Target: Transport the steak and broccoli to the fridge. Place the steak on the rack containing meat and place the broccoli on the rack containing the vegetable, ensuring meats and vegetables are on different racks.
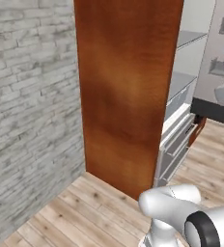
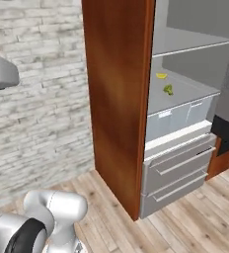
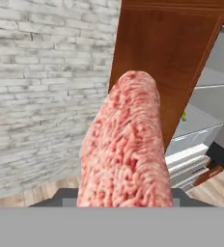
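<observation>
Pinkish-red marbled steak (image 3: 123,144) with rounded top rising large from the bottom of the hand view, jaws hidden beneath, grip impossible to tell, open fridge (image 2: 185,99) beyond, broccoli (image 2: 169,89) beside a yellow vegetable (image 2: 161,75) on the lower shelf (image 2: 195,91), wood side panel (image 1: 128,87) against a brick wall (image 1: 32,96)

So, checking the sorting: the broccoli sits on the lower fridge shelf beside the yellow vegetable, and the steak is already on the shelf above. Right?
Not quite: the steak is still carried at the hand, as the hand view shows. The broccoli does sit beside the yellow vegetable on the lower shelf.
</observation>
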Motion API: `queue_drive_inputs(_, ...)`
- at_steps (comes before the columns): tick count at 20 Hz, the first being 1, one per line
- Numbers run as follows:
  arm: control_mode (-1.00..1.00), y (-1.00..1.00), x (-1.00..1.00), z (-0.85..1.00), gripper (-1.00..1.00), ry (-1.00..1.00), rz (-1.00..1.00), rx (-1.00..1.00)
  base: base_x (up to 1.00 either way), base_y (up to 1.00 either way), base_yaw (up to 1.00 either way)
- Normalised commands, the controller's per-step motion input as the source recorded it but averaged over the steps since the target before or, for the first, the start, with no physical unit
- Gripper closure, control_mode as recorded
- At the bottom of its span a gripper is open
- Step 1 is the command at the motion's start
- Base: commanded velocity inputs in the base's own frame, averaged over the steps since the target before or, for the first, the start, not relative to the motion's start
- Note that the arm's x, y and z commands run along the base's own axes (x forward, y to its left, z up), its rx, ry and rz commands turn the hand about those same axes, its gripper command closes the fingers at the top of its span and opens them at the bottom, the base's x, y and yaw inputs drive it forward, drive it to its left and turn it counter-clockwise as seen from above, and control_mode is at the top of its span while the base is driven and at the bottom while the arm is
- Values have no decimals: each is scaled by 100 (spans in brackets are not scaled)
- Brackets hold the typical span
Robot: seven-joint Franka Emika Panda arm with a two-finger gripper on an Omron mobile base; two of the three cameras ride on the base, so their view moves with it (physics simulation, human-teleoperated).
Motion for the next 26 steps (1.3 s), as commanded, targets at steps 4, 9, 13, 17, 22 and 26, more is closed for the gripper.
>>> queue_drive_inputs(4, 100, 0, 0, 0, 100, 0, 0, 0, 100, -27, 36)
queue_drive_inputs(9, 100, 0, 0, 0, 100, 0, 0, 0, 95, -100, 45)
queue_drive_inputs(13, 100, 0, 0, 0, 100, 0, 0, 0, 10, -100, 32)
queue_drive_inputs(17, 100, 0, 0, 0, 100, 0, 0, 0, 0, -100, 30)
queue_drive_inputs(22, 100, 0, 0, 0, 100, 0, 0, 0, 0, -100, 30)
queue_drive_inputs(26, 100, 0, 0, 0, 100, 0, 0, 0, 27, -60, 27)
